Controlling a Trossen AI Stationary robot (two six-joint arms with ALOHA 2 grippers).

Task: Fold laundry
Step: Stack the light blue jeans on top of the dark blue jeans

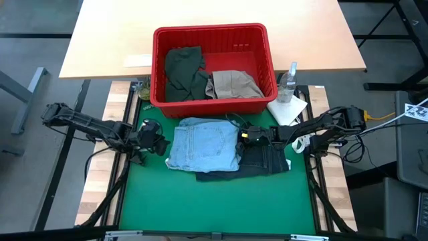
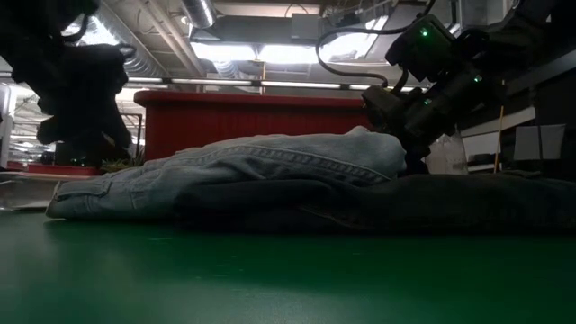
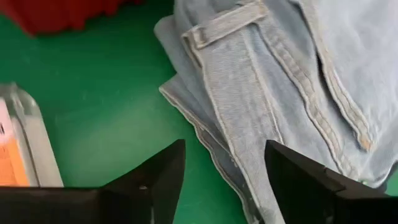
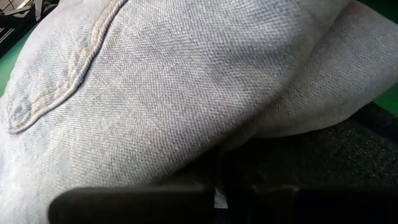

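the folded light blue denim (image 1: 202, 144) lies on the green mat (image 1: 200, 207), stacked on the dark navy jeans (image 1: 264, 161), likely to form a pile. the left gripper (image 1: 155, 142) hovers just beside its left edge, fingers spread and empty. the right gripper (image 1: 249, 136), fingers shut, is at the denim's right edge. the olive garment (image 1: 182, 72) and khaki piece (image 1: 231, 84) wait in the red basket (image 1: 210, 35).
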